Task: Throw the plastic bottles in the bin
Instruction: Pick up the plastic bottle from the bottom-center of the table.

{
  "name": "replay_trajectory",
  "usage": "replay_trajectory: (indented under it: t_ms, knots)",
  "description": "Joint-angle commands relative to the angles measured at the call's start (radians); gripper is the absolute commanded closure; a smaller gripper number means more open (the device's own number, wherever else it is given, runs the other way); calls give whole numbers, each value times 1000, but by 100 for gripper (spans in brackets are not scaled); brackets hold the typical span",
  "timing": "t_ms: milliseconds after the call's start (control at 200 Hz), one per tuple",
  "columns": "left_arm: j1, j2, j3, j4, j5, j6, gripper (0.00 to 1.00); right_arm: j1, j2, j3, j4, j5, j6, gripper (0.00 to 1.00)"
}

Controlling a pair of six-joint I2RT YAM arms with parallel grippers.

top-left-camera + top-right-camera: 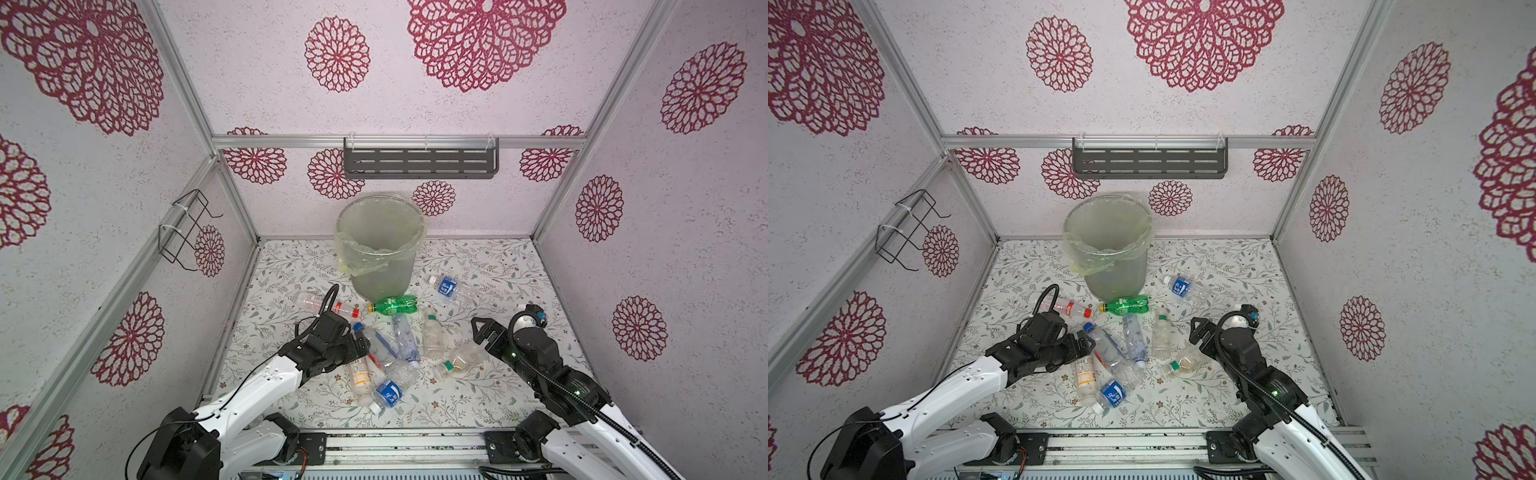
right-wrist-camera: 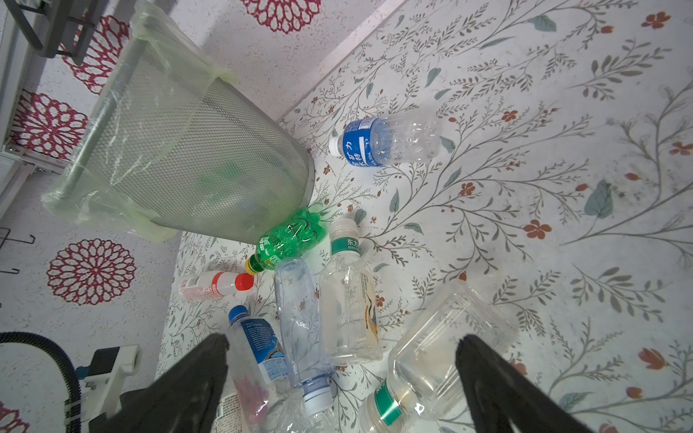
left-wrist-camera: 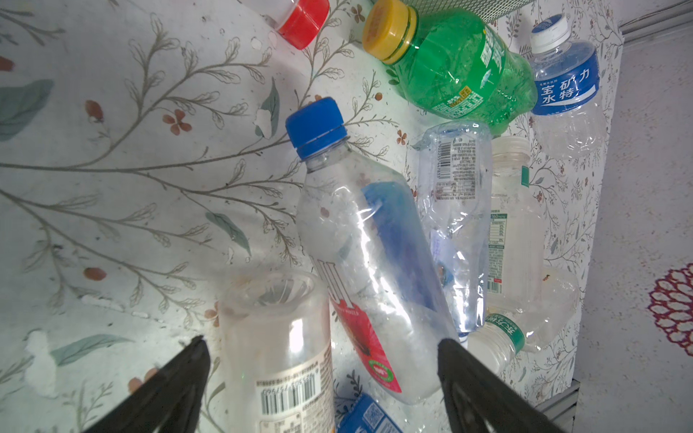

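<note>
The bin is a grey mesh bucket with a yellowish bag over its rim, standing at the back centre; its wall also shows in the right wrist view. Several plastic bottles lie on the floral table before it: a green bottle, a red-capped bottle, a blue-labelled bottle and a middle pile. My left gripper is open over a barcode-labelled bottle and a blue-capped bottle. My right gripper is open above a green-banded clear bottle.
A dark slotted shelf hangs on the back wall above the bin. A black wire rack is fixed to the left wall. Patterned walls close in three sides, and a metal rail runs along the front edge.
</note>
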Motion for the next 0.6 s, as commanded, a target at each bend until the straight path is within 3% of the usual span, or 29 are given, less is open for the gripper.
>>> replay_trajectory:
  t_ms: [0,595]
  knots:
    - [-20,-9,-12,16,-23,-25,2,4,-11,3,-2,28,27,1]
    - [-84,39,-67,81,-22,-70,13,4,-49,-17,-29,32,47,1]
